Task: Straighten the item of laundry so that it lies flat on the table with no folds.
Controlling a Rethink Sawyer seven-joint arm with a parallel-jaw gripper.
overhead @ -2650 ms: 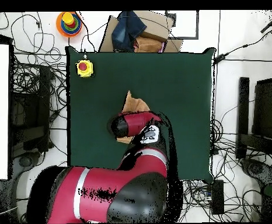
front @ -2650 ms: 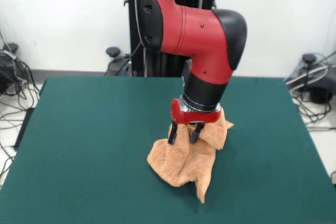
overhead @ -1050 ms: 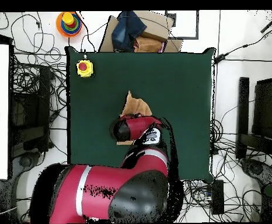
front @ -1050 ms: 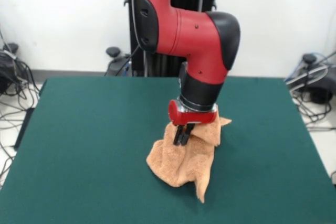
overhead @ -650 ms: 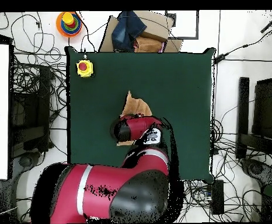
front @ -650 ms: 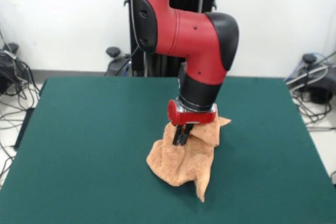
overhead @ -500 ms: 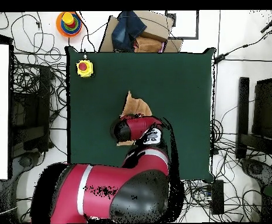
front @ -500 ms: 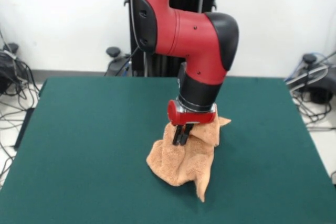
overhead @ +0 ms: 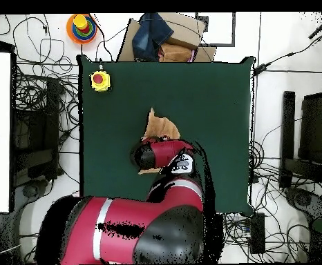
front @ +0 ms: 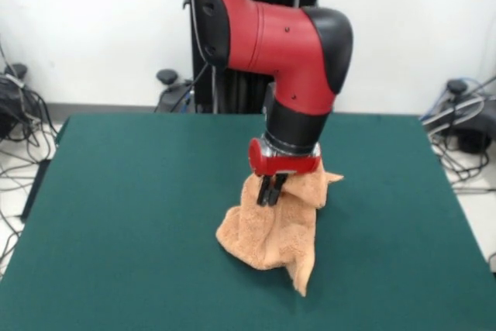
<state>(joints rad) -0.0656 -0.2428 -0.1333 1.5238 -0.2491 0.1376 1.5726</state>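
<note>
Your hand (front: 269, 195) is pinching the towel (front: 271, 226), its fingers drawn together on a raised fold at the cloth's upper middle. Below the grip the towel is hanging and bunching in a crumpled heap, resting near the middle of the tabletop (front: 132, 215). In the front view its long axis is running from the peak by your hand down toward the near edge, ending in a pointed corner. Most of the cloth is lying on the near side of your hand, so any spreading pull should probably go away from that corner.
</note>
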